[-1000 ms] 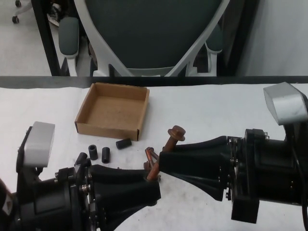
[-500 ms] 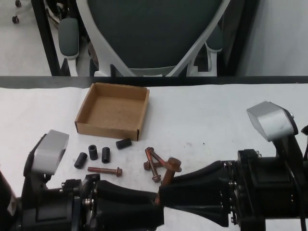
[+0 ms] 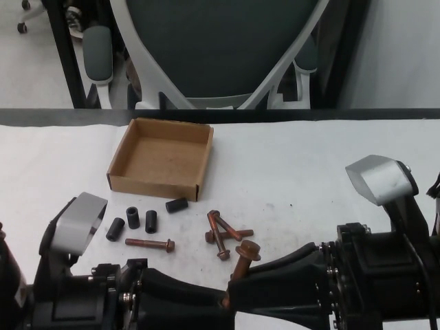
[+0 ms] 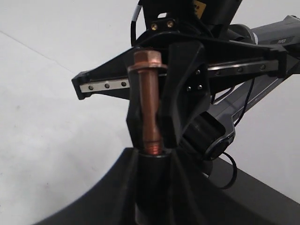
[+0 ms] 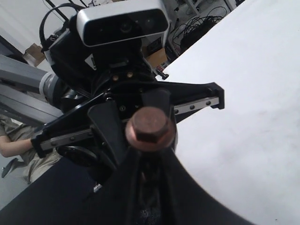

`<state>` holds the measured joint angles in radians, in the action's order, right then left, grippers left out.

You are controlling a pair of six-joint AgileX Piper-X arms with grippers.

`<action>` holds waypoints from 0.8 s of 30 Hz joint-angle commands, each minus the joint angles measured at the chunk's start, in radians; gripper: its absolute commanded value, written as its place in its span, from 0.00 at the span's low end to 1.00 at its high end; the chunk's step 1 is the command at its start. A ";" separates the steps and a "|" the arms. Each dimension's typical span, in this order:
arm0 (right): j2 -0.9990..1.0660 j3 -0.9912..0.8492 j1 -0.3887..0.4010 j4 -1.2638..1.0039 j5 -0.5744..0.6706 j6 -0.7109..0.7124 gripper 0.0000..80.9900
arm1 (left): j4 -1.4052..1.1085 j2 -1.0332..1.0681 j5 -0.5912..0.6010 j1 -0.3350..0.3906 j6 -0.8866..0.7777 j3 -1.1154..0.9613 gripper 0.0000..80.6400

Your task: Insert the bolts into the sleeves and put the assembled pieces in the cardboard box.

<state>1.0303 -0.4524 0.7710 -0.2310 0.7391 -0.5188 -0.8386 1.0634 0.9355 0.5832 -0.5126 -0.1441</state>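
Step in hand, as judged: seating bolt in sleeve; none boxed yet. Jaws of right gripper [image 5: 149, 161] were clamped on copper bolt [image 4: 146, 103], head up, above near edge of tabletop [image 3: 309, 172], about mid-width. Jaws of left gripper [image 3: 221, 306] were clamped on black sleeve [image 4: 149, 159] just beneath; bolt tip was at sleeve mouth, depth hidden.

Next move probably called for straight push along bolt axis, no tilt, then carry to cardboard box [image 3: 159, 184], empty, toward far edge, left of middle. Between box and near edge lay loose sleeves [image 3: 133, 217] and loose bolts [image 3: 150, 243].

Writing: yellow sticker [image 4: 199, 6] on right arm, illegible.

copper bolt [image 3: 246, 256] upright, tip at black sleeve [image 4: 151, 178]; 4 sleeves [image 3: 133, 217] + loose bolts [image 3: 149, 243] nr open cardboard box [image 3: 165, 159].
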 commanded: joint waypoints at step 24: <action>-0.014 0.000 0.017 0.015 0.156 -0.143 0.47 | -0.032 -0.002 -0.103 -0.012 0.184 -0.093 0.01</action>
<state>1.0147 -0.4551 0.7685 -0.2578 0.7826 -0.6446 -0.8050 1.0634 0.9274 0.5786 -0.3440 -0.1868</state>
